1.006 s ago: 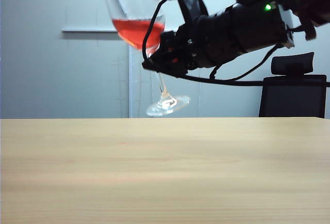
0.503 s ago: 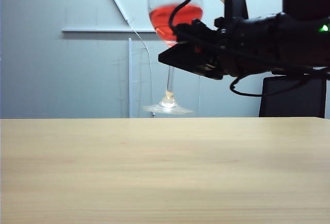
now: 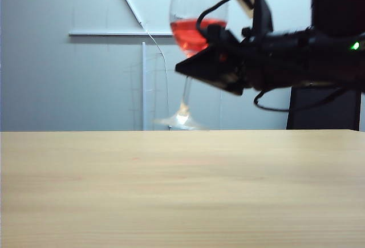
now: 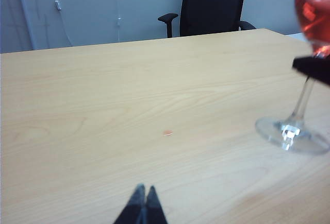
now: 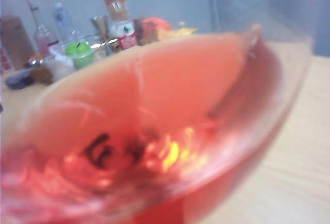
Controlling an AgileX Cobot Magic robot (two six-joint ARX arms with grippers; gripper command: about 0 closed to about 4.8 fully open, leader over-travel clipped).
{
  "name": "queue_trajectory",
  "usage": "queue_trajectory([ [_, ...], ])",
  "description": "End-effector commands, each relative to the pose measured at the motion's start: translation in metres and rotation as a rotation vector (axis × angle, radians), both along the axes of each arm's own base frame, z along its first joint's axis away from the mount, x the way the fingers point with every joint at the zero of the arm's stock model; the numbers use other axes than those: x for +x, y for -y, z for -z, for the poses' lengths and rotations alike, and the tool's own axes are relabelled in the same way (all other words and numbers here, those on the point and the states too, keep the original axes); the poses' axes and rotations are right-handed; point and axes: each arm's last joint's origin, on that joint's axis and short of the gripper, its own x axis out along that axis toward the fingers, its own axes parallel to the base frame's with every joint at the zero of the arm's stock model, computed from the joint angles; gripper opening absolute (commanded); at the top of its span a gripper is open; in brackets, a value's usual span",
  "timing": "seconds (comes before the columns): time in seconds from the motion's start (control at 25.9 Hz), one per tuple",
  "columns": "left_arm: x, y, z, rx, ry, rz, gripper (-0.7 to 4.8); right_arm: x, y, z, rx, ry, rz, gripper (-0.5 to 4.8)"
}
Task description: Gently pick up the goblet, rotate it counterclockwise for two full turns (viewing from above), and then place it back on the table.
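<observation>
Right tool (image 3: 197, 65) pinches the goblet (image 3: 197, 20) at the top of the stem, just under the bowl, holding it above the bench (image 3: 182, 191). Goblet leans slightly, red liquid in the bowl, foot looks clear of the wood. Left tool (image 4: 143, 203) hangs low over the bench, fingers pressed together, well apart from the goblet. Black chair (image 4: 211, 5) stands behind the bench.

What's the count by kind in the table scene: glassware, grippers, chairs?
Goblet, held up by the right gripper: 1
Grippers: 2, right at the goblet, left shut, low over the table
Chair: 1
Total: 4
</observation>
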Motion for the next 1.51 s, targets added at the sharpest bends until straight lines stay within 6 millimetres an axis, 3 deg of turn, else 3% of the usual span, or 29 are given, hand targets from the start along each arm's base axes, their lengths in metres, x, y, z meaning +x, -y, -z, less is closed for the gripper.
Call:
queue_trajectory([
  [0.04, 0.0, 0.0, -0.001, 0.001, 0.011, 0.001, -0.05, 0.009, -0.007, 0.0, 0.009, 0.048, -0.016, -0.06],
  [0.43, 0.0, 0.0, -0.001, 0.001, 0.011, 0.001, -0.05, 0.029, -0.021, 0.027, -0.093, 0.069, -0.057, -0.06],
  [1.24, 0.0, 0.0, -0.001, 0.001, 0.01, 0.001, -0.05, 0.039, -0.028, 0.04, -0.167, 0.155, -0.055, -0.05],
  [1.32, 0.0, 0.0, -0.001, 0.001, 0.01, 0.001, -0.05, 0.039, -0.028, 0.039, -0.167, 0.155, -0.055, 0.46],
  [1.51, 0.0, 0.0, -0.001, 0.001, 0.011, 0.001, -0.05, 0.039, -0.028, 0.04, -0.167, 0.155, -0.052, 0.55],
])
